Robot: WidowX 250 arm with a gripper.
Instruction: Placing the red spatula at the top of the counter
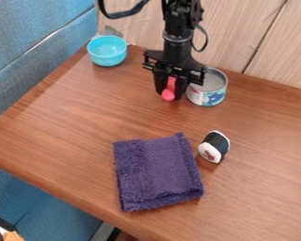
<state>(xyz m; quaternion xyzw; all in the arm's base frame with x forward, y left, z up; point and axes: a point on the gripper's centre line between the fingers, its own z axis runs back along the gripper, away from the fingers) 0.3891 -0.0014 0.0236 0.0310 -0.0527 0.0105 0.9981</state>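
Note:
The black gripper (169, 93) hangs over the back of the wooden counter (71, 117), between the blue bowl and the can. Its two fingers stand on either side of a red spatula (169, 92), shut on it. The spatula's rounded pinkish-red end points toward the camera at the fingertips; the rest is hidden behind the gripper.
A turquoise bowl (107, 52) stands at the back left, and an open can (209, 88) is close on the gripper's right. Nearer the front lie a folded purple cloth (158, 174) and a sushi-shaped toy (214, 147). A wood-panelled wall (241, 33) bounds the back.

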